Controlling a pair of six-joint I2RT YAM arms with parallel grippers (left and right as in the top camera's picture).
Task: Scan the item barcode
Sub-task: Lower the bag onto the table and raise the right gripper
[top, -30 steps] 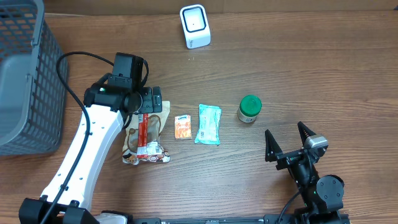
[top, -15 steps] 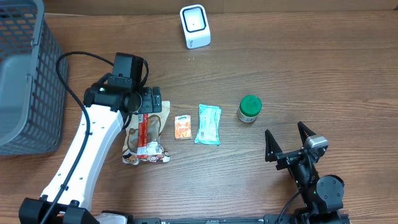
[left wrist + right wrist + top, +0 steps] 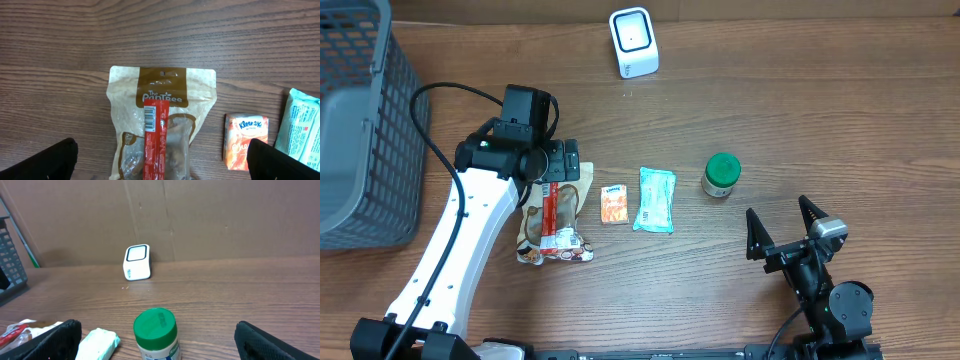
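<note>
A white barcode scanner (image 3: pixel 634 42) stands at the back of the table, also in the right wrist view as scanner (image 3: pixel 137 262). Lying in a row are a brown snack pouch (image 3: pixel 565 195) with a red stick pack (image 3: pixel 551 212) on it, an orange tissue pack (image 3: pixel 614 203), a teal pack (image 3: pixel 656 199) and a green-lidded jar (image 3: pixel 722 174). My left gripper (image 3: pixel 563 162) hangs open above the pouch (image 3: pixel 130 120) and red stick (image 3: pixel 155 140), holding nothing. My right gripper (image 3: pixel 783 228) is open near the front edge, facing the jar (image 3: pixel 156 332) from a distance.
A grey mesh basket (image 3: pixel 360 130) fills the far left. The left wrist view shows the orange pack (image 3: pixel 245 140) and the teal pack (image 3: pixel 302 125) right of the pouch. A cardboard wall backs the table behind the scanner.
</note>
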